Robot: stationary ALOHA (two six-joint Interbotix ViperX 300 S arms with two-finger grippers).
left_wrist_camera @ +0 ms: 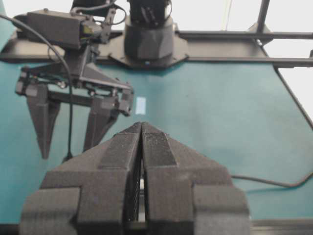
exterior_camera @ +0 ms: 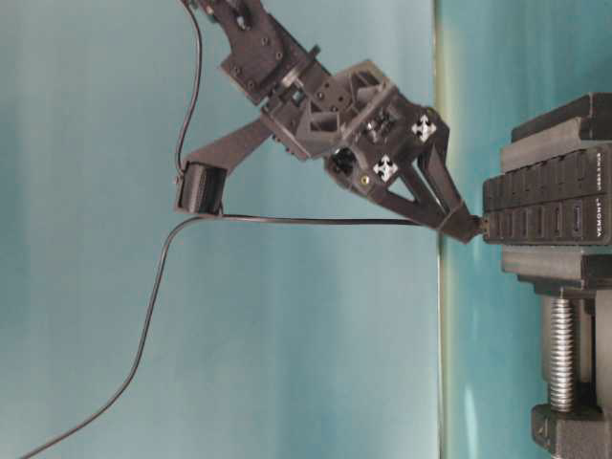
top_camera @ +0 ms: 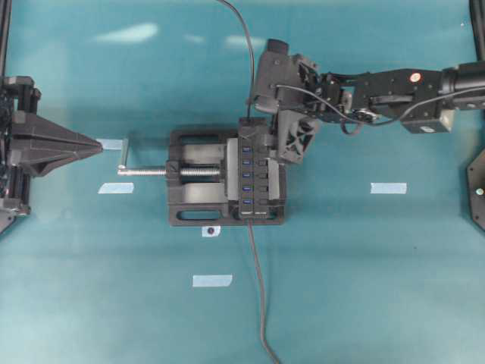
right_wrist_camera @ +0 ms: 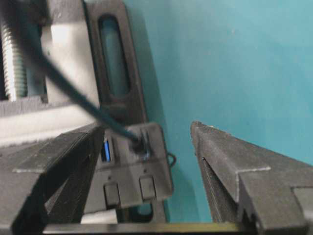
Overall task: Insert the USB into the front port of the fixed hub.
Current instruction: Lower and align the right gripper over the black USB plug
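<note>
The fixed hub [top_camera: 250,171] is a black bar with blue slots, clamped in the vise [top_camera: 193,205]. The USB plug [right_wrist_camera: 142,142] stands in the hub's end slot, and its thin cable [top_camera: 246,45] runs off to the far edge. My right gripper [right_wrist_camera: 146,127] is open. Its fingers straddle the plug and the hub's end [right_wrist_camera: 129,169] without touching the plug. In the table-level view its tips [exterior_camera: 467,222] sit at the hub's end face [exterior_camera: 550,206]. My left gripper [top_camera: 98,146] is shut and empty at the left, away from the vise.
The vise's silver screw and handle [top_camera: 144,171] point toward my left gripper. The hub's own lead [top_camera: 258,288] runs to the near edge. Small strips of blue tape [top_camera: 388,188] lie on the teal table.
</note>
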